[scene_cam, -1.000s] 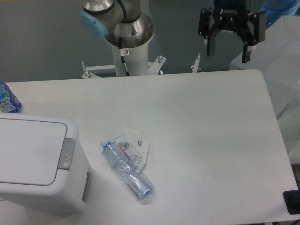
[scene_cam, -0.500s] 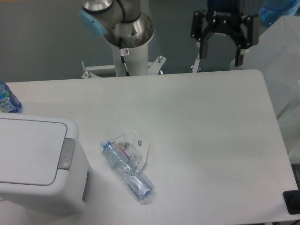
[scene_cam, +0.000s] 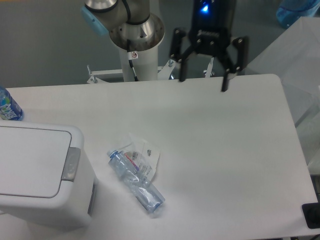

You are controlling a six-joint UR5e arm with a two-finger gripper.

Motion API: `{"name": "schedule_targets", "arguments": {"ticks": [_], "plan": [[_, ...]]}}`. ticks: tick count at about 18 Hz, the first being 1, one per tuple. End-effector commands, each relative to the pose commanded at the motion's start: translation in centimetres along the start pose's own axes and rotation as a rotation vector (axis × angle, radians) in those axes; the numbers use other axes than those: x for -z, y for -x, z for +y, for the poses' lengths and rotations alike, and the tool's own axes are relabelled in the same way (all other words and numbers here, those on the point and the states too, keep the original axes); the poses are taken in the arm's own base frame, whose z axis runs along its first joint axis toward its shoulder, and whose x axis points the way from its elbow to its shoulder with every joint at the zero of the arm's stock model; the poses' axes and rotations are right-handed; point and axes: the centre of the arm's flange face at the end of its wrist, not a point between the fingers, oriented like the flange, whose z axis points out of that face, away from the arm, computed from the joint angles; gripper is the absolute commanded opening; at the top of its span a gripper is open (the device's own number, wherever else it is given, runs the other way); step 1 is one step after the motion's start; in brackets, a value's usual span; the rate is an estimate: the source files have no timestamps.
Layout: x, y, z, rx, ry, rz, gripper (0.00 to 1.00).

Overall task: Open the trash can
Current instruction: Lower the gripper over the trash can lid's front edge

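Note:
The trash can (scene_cam: 37, 175) is a boxy white bin at the lower left of the table, its flat lid down and a grey button strip (scene_cam: 71, 163) on its right rim. My gripper (scene_cam: 204, 82) hangs over the table's far edge, well to the upper right of the bin. Its two black fingers (scene_cam: 226, 82) are spread wide apart, open, with nothing between them.
A crushed clear plastic bottle (scene_cam: 135, 179) with a torn label lies on the table just right of the bin. A blue-labelled bottle (scene_cam: 8, 106) stands at the far left edge. The arm's white base column (scene_cam: 136, 50) rises behind the table. A black object (scene_cam: 312, 215) sits at the lower right corner.
The gripper has moved left, from above the table's far right corner toward the middle of the far edge. It stays open. The bin and bottle have not moved.

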Motion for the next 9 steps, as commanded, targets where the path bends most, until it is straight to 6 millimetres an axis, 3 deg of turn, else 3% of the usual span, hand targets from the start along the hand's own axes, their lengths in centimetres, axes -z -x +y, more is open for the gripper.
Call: {"name": "schedule_targets", "arguments": {"ticks": [9], "plan": [[-5.1,-5.2,-2.8,0.101,0.007,0.098,1.0]]}}
